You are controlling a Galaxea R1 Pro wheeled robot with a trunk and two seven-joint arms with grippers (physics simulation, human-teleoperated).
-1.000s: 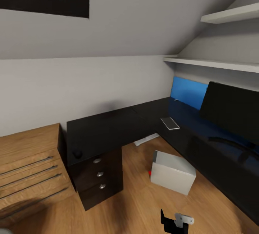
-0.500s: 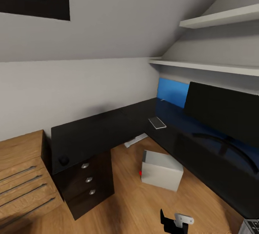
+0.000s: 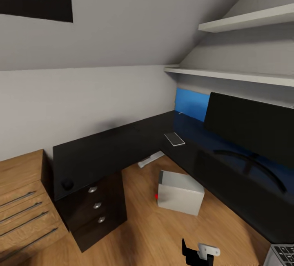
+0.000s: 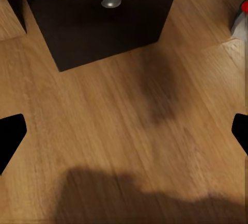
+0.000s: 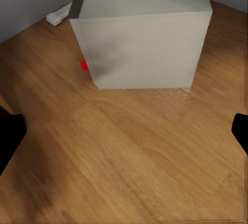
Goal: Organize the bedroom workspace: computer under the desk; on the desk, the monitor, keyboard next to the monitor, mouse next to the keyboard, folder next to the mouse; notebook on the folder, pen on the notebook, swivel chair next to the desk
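The big black bench (image 3: 106, 151) bends in an L along the walls. The monitor (image 3: 253, 129) stands on its right side, in front of a blue panel (image 3: 191, 103). A small flat thing (image 3: 174, 138) lies on the bench near the corner; I cannot tell what it is. A small dark round thing (image 3: 67, 184) sits at the left end, above the drawers (image 3: 97, 205). The grey computer (image 3: 180, 193) stands on the wood floor (image 3: 147, 233) in the bend of the bench, out in the open, with a red dot on its side. A bit of the keyboard (image 3: 283, 254) peeks in at the bottom right corner.

The left claw (image 4: 124, 131) is wide open over bare floor near the drawers. The right claw (image 5: 124, 126) is wide open too, holding nothing, and faces the computer.
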